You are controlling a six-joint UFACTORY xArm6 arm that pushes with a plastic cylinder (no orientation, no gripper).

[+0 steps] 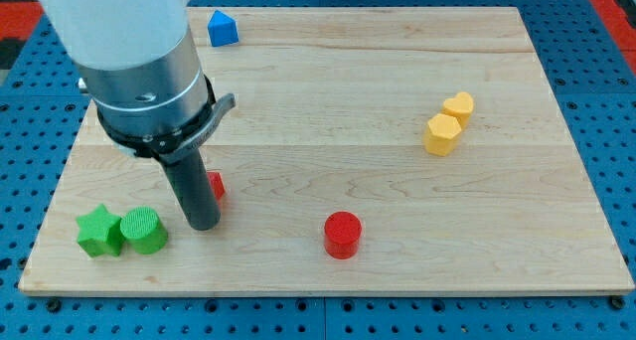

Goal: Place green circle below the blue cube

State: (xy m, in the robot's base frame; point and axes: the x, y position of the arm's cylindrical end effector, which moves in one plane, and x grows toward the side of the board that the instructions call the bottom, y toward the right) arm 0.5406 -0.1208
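1. Camera view, nearest: green circle (145, 230), a ribbed cylinder at the view's bottom left of the bench (397, 131), touching the green star (98, 231) on its left.
2. My tip (204, 224) sits just right of the green circle; contact unclear. A red block (216, 186) is half hidden behind the rod.
3. Tool: a plain rod, nothing to open, nothing held.
4. Blue triangle (222, 28) lies at the view's top, well apart.
5. Step judged: approach. The next move calls for getting beneath the circle and pushing up-view, stopping below the cube.
6. Also present: red cylinder (342, 234), yellow blocks (449, 122).
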